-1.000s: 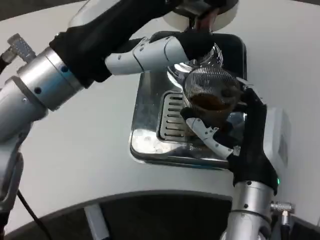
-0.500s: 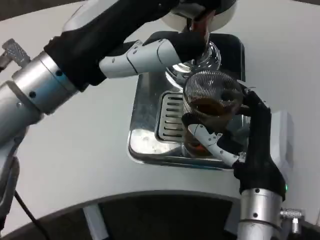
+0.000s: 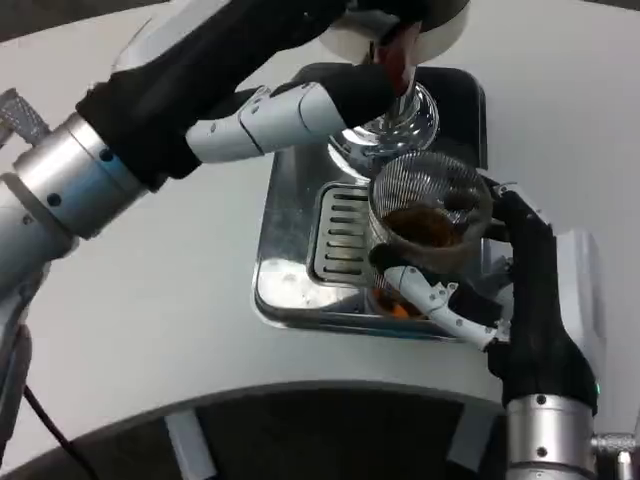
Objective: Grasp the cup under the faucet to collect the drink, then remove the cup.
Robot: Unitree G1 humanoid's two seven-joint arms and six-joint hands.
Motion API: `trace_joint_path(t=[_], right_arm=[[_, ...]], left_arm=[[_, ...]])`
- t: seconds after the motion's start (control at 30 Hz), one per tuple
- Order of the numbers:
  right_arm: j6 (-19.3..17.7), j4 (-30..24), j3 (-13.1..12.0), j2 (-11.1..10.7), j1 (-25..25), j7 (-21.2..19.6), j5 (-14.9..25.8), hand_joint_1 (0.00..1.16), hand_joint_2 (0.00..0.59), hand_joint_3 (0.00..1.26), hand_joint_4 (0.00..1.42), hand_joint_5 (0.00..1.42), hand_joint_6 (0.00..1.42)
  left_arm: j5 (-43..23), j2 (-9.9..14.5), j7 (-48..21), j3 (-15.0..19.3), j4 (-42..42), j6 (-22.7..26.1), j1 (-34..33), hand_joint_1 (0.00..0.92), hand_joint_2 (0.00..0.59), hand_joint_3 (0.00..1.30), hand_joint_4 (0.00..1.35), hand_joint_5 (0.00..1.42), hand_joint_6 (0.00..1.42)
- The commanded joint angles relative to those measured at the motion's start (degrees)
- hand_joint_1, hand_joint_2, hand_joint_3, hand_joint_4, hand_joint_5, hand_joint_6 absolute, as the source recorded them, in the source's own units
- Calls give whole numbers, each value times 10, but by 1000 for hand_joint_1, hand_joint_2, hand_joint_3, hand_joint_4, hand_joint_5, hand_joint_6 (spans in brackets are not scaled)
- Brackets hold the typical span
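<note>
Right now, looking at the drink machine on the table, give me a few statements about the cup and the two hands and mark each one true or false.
1. The right hand holds the cup. True.
2. The cup is empty. False: brown drink shows inside it.
3. The left hand is up at the faucet, above the cup. True.
4. The cup lies tipped on its side on the white table. False: it is upright in the right hand, over the metal drip tray.
5. The ribbed cup is see-through. True.
</note>
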Motion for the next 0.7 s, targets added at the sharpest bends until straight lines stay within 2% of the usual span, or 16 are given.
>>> trace_joint_path(t=[0.03, 0.23, 0.43, 0.7], right_arm=[[-33, -39, 2, -9, 25, 17, -10, 824, 244, 670, 755, 935, 1135], [-38, -76, 4, -22, 54, 43, -12, 824, 244, 671, 765, 938, 1151], [-44, -108, 11, -27, 84, 66, -17, 824, 244, 677, 766, 948, 1152], [-53, -140, 24, -28, 127, 86, -28, 824, 244, 686, 775, 954, 1167]], left_arm=[[6, 16, -2, 7, -12, 10, 29, 0, 96, 147, 147, 239, 300], [7, 30, 4, 21, -41, 16, 67, 0, 96, 147, 144, 234, 301], [8, 41, 15, 46, -75, 25, 134, 0, 97, 147, 139, 225, 303], [11, 46, 37, 109, -130, 27, 272, 0, 97, 147, 138, 218, 303]])
